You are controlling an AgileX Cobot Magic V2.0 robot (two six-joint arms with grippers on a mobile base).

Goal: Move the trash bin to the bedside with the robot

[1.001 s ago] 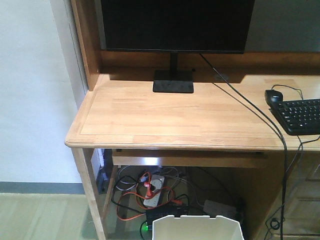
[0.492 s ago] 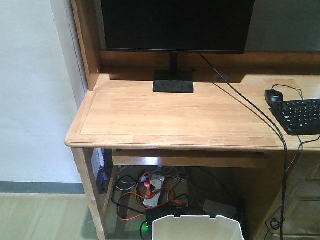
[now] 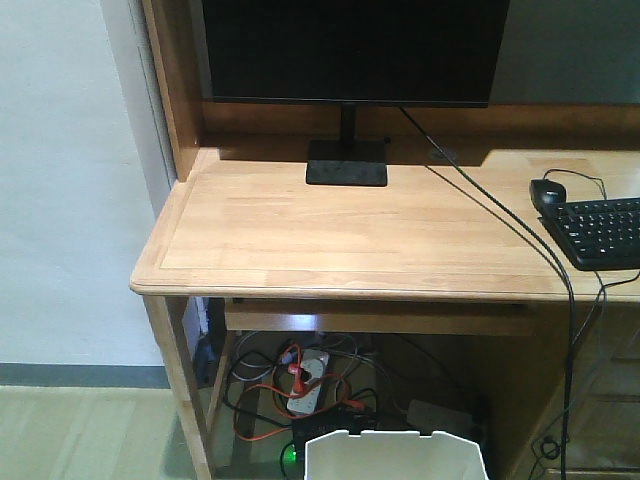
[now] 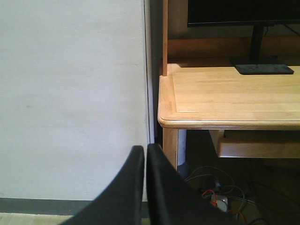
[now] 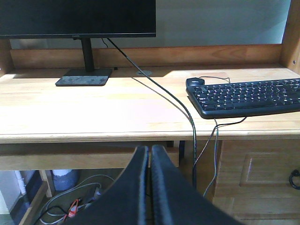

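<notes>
The trash bin [image 3: 395, 457] shows only as its cream-white angular rim at the bottom edge of the front view, on the floor in front of the desk. The bedside is out of view. My left gripper [image 4: 145, 152] is shut with nothing between its black fingers, held in the air facing the white wall and the desk's left corner. My right gripper [image 5: 149, 151] is also shut and empty, pointing at the desk's front edge below the keyboard. Neither gripper touches the bin in these views.
A wooden desk [image 3: 350, 240] carries a monitor [image 3: 350, 50], a black keyboard [image 3: 600, 232] and a mouse [image 3: 547, 193]. Tangled cables and a power strip [image 3: 305, 382] lie under it. A white wall [image 3: 60, 200] stands to the left, with drawers [image 5: 262, 173] at the right.
</notes>
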